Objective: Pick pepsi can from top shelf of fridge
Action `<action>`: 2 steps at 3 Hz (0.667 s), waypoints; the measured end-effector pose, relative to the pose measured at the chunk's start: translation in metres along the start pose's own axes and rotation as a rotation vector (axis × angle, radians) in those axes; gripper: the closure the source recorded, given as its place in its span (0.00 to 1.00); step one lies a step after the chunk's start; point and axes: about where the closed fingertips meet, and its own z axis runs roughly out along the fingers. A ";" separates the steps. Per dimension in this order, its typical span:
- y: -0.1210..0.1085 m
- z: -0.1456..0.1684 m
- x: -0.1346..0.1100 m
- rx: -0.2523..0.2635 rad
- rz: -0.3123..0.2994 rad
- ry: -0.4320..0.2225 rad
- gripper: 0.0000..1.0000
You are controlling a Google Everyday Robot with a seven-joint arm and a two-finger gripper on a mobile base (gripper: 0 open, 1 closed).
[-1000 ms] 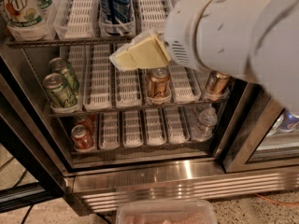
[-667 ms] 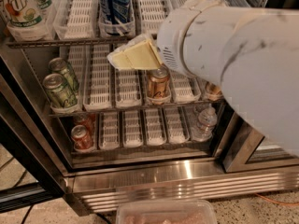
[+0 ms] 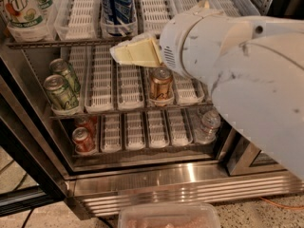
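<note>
The pepsi can, dark blue with white lettering, stands upright in a clear lane tray near the front of the top shelf of the open fridge. My gripper, cream-coloured, pokes out of the big white arm. It sits just below and in front of the top shelf's edge, slightly right of and lower than the can, without touching it. It holds nothing that I can see.
A white and green bottle stands at the top shelf's left. On the middle shelf are two green cans and a copper-brown can. On the lower shelf are red cans and a clear bottle. A plastic tub sits on the floor.
The arm's bulk has swung down and left across the fridge's right side, now hiding the right-hand copper can. The gripper tip has stayed almost in place below the top shelf's edge.
</note>
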 end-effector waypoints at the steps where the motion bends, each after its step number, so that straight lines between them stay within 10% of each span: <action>1: 0.003 0.006 -0.016 0.004 0.070 -0.032 0.00; 2: 0.003 0.006 -0.016 0.004 0.070 -0.033 0.00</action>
